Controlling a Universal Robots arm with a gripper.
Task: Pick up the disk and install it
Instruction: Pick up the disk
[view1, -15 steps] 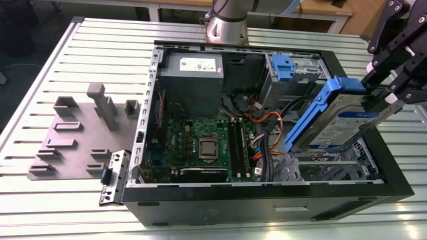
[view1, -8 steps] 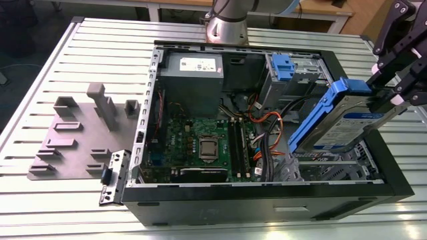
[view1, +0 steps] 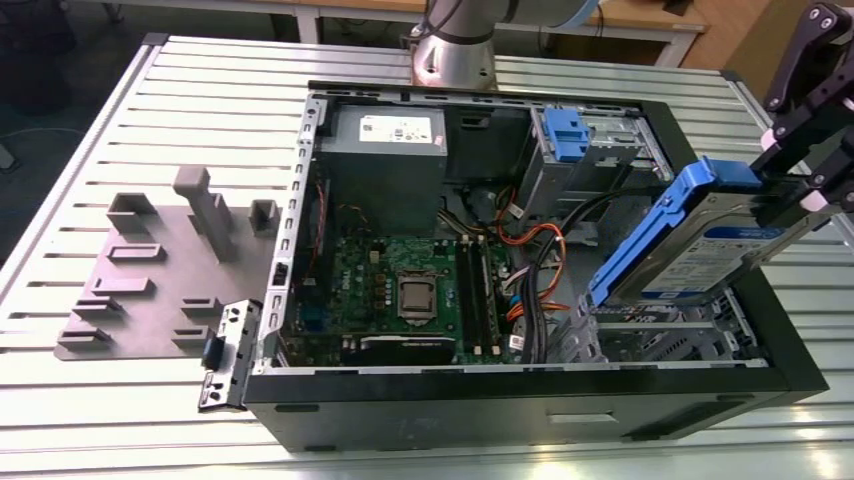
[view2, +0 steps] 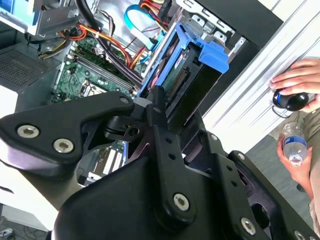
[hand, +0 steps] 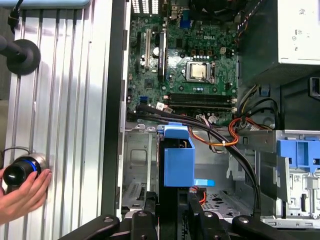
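My gripper (view1: 790, 205) is shut on the disk (view1: 705, 245), a silver-grey drive with a white-and-blue label in a blue carrier. It hangs tilted, blue end tab up, over the exterior view's right end of the open computer case (view1: 534, 405). Its lower end dips towards an empty metal bay (view1: 667, 335). In the second wrist view the disk (view2: 187, 75) runs away from the black fingers (view2: 159, 112) towards the case's edge. In the first wrist view the blue carrier (hand: 178, 162) stands edge-on above the bay (hand: 137, 165).
A grey drive cage with a blue latch (view1: 567, 135) sits behind the bay, the power-supply box (view1: 387, 150) beside it. Orange and black cables (view1: 534, 250) cross next to the motherboard (view1: 407, 290). A grey fixture plate (view1: 147, 270) lies outside. A person's hand (hand: 22, 192) rests on the table.
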